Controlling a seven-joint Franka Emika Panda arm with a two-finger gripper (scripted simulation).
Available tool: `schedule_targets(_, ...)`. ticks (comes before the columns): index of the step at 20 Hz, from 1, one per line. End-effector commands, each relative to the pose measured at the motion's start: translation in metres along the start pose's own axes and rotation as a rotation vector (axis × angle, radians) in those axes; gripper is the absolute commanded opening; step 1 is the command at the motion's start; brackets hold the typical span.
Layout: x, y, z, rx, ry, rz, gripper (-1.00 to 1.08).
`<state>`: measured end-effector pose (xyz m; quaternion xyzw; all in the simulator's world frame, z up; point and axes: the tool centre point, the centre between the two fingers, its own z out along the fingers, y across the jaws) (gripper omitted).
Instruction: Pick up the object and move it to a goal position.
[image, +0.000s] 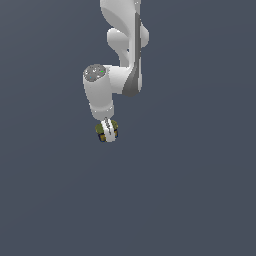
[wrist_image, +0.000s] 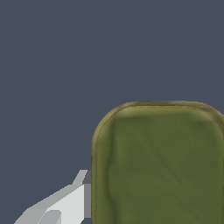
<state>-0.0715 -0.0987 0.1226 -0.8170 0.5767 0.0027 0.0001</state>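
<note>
The object is a small olive-green block with a yellow-orange lower edge, seen in the exterior view just below the arm's white wrist. My gripper points down and is closed around it, with one white finger crossing the block's front. In the wrist view the block fills the lower right as a rounded olive face. One white finger lies against its side. The other finger is out of view there. I cannot tell whether the block rests on the surface or hangs above it.
The white arm comes down from the top of the exterior view. A plain dark grey-blue surface surrounds everything. No goal marker shows.
</note>
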Motion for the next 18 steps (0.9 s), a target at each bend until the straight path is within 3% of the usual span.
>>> schedule_targets(1,0.0,0.016,-0.011,0.004,0.001,0.0,-1.0)
schedule_targets(9,-0.001,0.055,-0.033,0.004,0.002,0.0,-1.0)
schedule_targets(18,-0.001,0.069,-0.043,0.003,0.004,0.0,-1.0)
